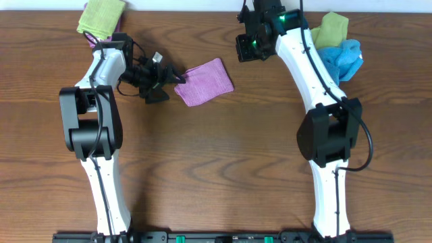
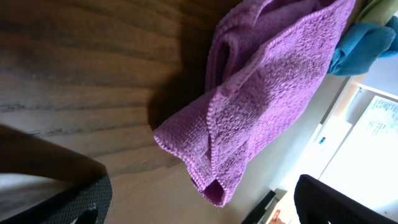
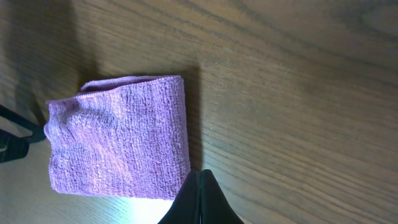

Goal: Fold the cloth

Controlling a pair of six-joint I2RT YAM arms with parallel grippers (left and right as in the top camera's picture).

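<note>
The mauve-purple cloth (image 1: 204,82) lies folded into a small rectangle on the wooden table, at the middle back. It also shows in the left wrist view (image 2: 261,93) and the right wrist view (image 3: 121,137). My left gripper (image 1: 169,77) is open at the cloth's left corner. That corner hangs between its spread fingers (image 2: 202,208) without being pinched. My right gripper (image 1: 246,47) is shut and empty, up and to the right of the cloth. Its closed tips (image 3: 200,175) sit just past the cloth's edge. No white tag shows.
A yellow-green cloth (image 1: 101,15) lies at the back left. Another yellow-green cloth (image 1: 332,28) and a bright blue cloth (image 1: 343,57) are piled at the back right, beside the right arm. The blue cloth also shows in the left wrist view (image 2: 360,43).
</note>
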